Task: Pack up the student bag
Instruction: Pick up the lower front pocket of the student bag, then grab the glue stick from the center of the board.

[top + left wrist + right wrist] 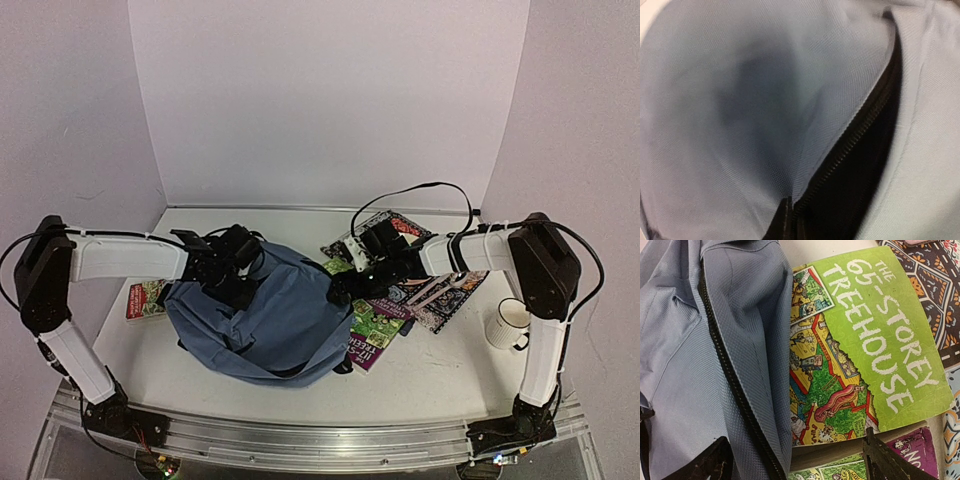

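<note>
Fingers of left gripper closed at student bag zipper. Right gripper spread wide, straddling bag edge and green book

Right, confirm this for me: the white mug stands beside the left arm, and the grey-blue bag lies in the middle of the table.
Wrong arm. The white mug stands beside the right arm, as the top external view shows; the grey-blue bag does lie in the middle of the table.

Student bag: matt woven cloth
</note>
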